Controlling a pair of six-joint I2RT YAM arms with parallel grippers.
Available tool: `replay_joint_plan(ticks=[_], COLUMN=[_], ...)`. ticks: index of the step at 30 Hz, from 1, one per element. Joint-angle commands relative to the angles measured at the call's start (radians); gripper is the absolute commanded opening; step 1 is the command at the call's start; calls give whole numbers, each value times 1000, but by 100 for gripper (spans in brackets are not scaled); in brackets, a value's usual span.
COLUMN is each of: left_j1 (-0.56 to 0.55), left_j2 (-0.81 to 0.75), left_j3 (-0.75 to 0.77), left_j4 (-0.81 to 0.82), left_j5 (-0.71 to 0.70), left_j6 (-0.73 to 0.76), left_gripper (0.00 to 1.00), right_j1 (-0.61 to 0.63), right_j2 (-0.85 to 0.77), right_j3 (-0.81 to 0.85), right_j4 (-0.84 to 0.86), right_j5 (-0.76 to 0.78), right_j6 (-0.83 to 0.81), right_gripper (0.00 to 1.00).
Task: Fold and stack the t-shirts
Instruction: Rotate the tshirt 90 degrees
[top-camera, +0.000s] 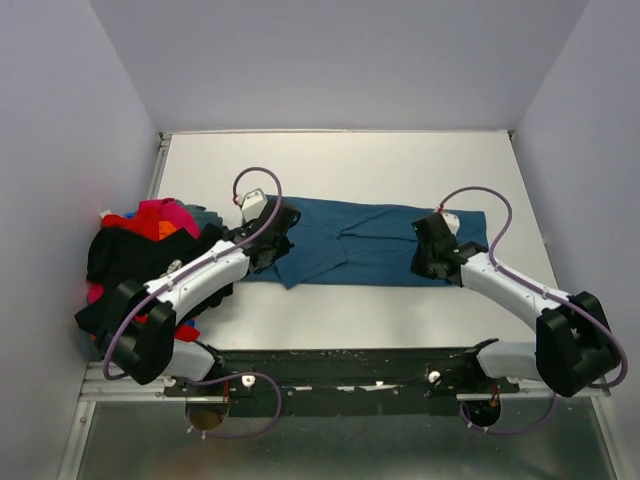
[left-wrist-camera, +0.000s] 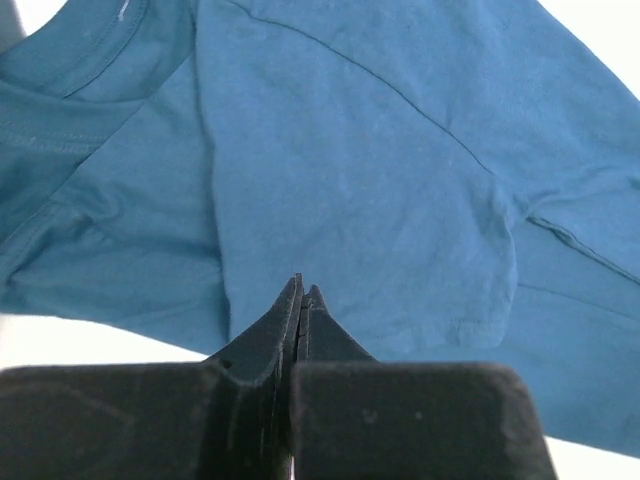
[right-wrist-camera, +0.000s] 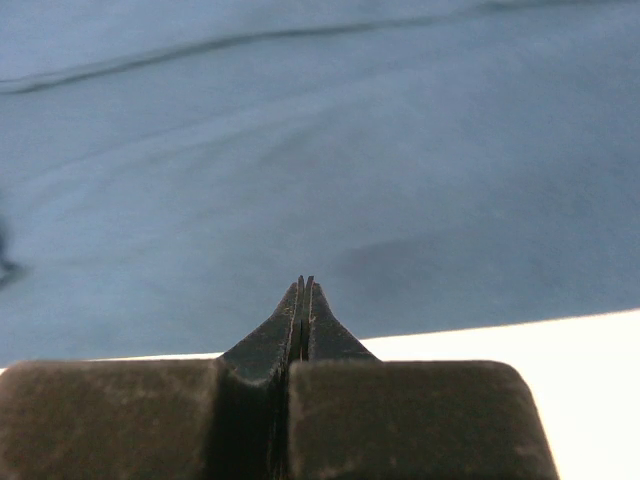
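Black fingers of the left gripper (left-wrist-camera: 303, 291) are pressed tight together, their tips over the near edge of a teal-blue t-shirt (left-wrist-camera: 350, 170). The left wrist camera cannot settle whether any cloth is caught between them. The right gripper (right-wrist-camera: 304, 284) is likewise clamped to a thin seam, its tips at the shirt's near hem, where blue cloth meets the white table (right-wrist-camera: 560, 370). Whether it pinches fabric cannot be told there either.

Only the left wrist view gives the garment's detail: a ribbed neckline (left-wrist-camera: 70, 60) at upper left, a flap folded over the body, and a stitched hem (left-wrist-camera: 480, 322) to the right of the fingertips. The right wrist view offers little beyond smooth cloth and one long crease (right-wrist-camera: 200, 48).

The overhead camera alone shows the layout. The teal shirt lies spread lengthwise across the middle of the table, with the left arm at its left end and the right arm at its right end. A heap of other t-shirts (top-camera: 140, 250), red (top-camera: 160, 213), orange (top-camera: 152, 231) and black (top-camera: 120, 255), sits at the table's left edge, just beside the left arm.
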Motion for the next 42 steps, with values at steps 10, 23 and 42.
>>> replay_joint_plan(ticks=[10,23,42], left_j1=[58,84,90], left_j2=[326,663,1398], left_j3=[149,402,1591], left_j4=[57,-22,-247], left_j5=[-2,80,341], left_j6=[-20,-1,215], left_gripper=[0,0,0], right_j1=[-122,-79,424], right_j2=[40,318,377], right_j3=[10,154,323], right_j4=[-110,-183,85], right_j5=[15,-65,-401], right_j6=[141,192,240], right_gripper=[1,1,1])
